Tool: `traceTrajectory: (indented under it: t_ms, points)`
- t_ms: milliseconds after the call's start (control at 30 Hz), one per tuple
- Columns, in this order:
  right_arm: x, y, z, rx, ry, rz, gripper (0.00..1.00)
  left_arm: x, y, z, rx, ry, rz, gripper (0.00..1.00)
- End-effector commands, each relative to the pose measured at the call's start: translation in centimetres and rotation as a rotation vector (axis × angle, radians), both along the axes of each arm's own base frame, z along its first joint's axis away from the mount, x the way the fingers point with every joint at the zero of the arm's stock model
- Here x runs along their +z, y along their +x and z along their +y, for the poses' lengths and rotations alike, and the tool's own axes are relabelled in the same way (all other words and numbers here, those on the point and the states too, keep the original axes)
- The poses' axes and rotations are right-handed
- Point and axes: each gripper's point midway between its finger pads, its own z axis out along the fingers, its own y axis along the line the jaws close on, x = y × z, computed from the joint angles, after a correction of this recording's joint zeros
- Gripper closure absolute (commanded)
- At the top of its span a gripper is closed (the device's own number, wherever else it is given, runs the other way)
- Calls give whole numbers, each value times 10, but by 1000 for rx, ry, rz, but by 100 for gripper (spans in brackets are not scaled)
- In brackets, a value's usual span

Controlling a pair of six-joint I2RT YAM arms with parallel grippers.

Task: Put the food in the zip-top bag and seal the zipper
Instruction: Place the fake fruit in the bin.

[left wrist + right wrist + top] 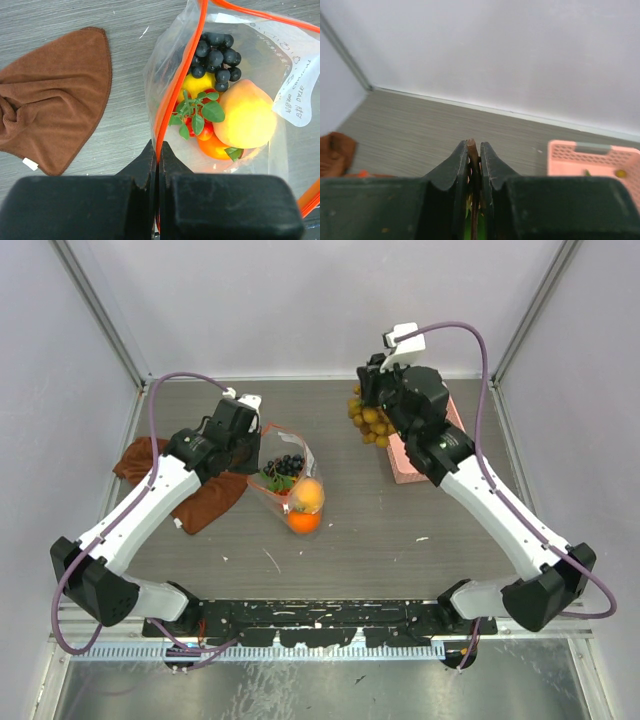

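Observation:
The clear zip-top bag [288,478] lies mid-table with dark grapes [216,57], a yellow-orange fruit [247,120], an orange fruit [215,148] and small leaves inside. Its orange-red zipper strip [185,75] runs along the open mouth. My left gripper [158,150] is shut on the zipper strip at the bag's left corner; it also shows in the top view [243,436]. My right gripper [474,148] is shut on the brown stem of the tan-brown berry bunch [368,420], which hangs above the table at the back right, beside the pink basket [420,455].
A brown cloth [190,485] lies left of the bag, under my left arm; it also shows in the left wrist view [55,95]. The pink basket [595,157] stands at the back right. Grey walls close in the table's back and sides.

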Motion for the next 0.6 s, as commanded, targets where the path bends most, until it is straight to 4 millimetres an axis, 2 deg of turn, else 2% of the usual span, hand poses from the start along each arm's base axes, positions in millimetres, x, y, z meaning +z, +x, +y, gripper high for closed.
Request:
traceTrajectory:
  t_ms: [0,167,300,433,567]
  points:
    - [66,-35,22,78,196,-159,99,30,5,-5,4,-77,-83,100]
    - [83,-59,47,168,300,-188,99,31,4,-5,5,-81,-83,100]
    - [90,-74,61,235,386,-184,99,31,3,-5,4,-85,-81,100]
    - [92,-92,80,337,446,-161,99,30,3,-7,1,-91,-77,100]
    - [89,-98,89,384,498,-124,99,30,2,-8,-1,-95,-72,100]
